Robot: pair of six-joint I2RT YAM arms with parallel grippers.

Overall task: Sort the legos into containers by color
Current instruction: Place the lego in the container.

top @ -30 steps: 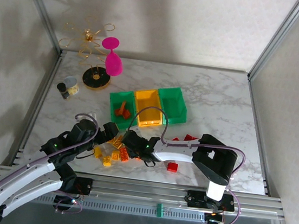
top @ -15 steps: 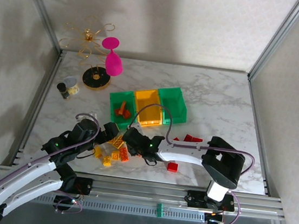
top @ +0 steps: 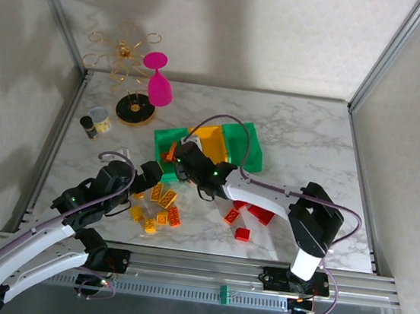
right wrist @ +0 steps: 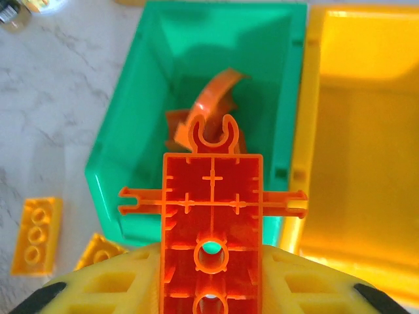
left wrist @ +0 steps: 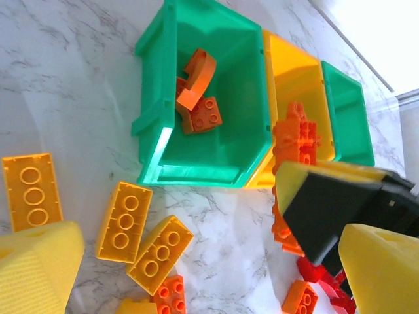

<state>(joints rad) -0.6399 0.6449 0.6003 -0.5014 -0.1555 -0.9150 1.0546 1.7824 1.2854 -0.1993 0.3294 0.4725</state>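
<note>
Top external view: our right hand (top: 182,157) stretches across the marble bench (top: 304,138) to the near side of the left green bin (top: 160,142), pinching an orange plate (right wrist: 211,216) between its yellow fingers (right wrist: 98,288). From the right wrist we see the plate's underside, hanging over that bin's near wall, with a curved orange piece (right wrist: 215,95) lying inside the bin. The yellow bin (top: 209,135) touches the green one on its right, and the second green bin (top: 247,150) touches the yellow one on the far-right end of the row. Our left hand (top: 145,176) hovers near and to the left of the bins with its fingers spread wide and nothing between them, above loose yellow legos (top: 162,195) on the bench. A small orange brick (top: 174,215) lies just beside the yellow ones, and a red brick (top: 243,234) rests well to their right, close to the right arm.
</note>
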